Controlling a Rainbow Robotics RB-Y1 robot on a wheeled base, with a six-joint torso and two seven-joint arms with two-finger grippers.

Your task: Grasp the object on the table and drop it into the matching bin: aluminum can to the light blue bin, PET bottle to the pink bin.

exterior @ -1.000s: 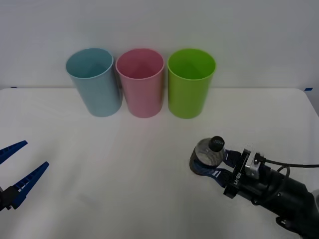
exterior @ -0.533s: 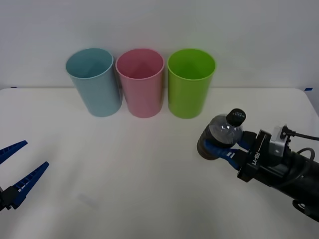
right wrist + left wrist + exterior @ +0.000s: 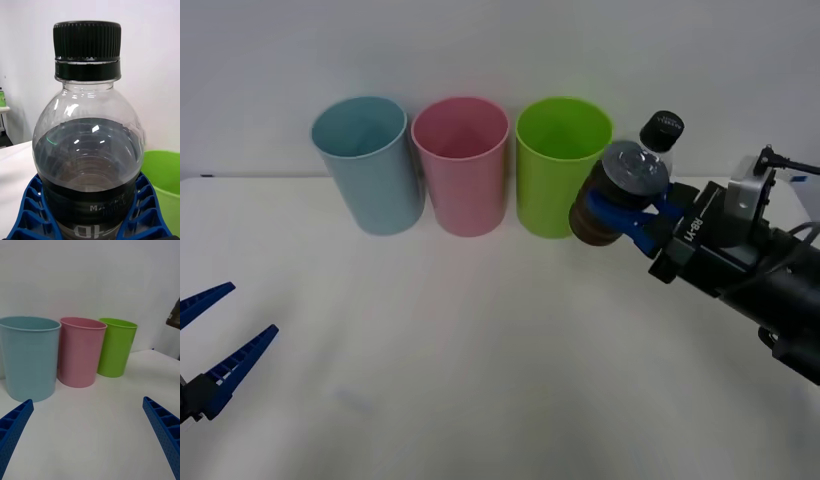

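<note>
**Bottle held aloft at right, bins lined up at the back**

Nearest to you, at the lower left of the front view, your left gripper (image 3: 220, 345) hangs well above the table (image 3: 430, 340) with its blue fingers spread wide and nothing between them. In the left wrist view those fingers (image 3: 13, 423) stand at the two bottom corners, far apart, with bare white tabletop ahead.

Farther in, at the right of the front view, your right gripper (image 3: 625, 213) is raised above the table, its blue ribbed fingers clamped on the PET bottle (image 3: 627, 185). The bottle is tilted, its black cap (image 3: 662, 130) pointing to the upper right and its base toward the lime green bin (image 3: 563, 165). From the front it overlaps that bin's right edge. In the right wrist view you see the bottle (image 3: 88, 150) close up, dark liquid filling it to the shoulder, the blue fingers (image 3: 32, 210) cupping both sides of its lower body.

At the back of the table three bins stand upright in a row, close together: the light blue bin (image 3: 368, 165) on the left, the pink bin (image 3: 462, 165) in the middle, the lime green one on the right.
</note>
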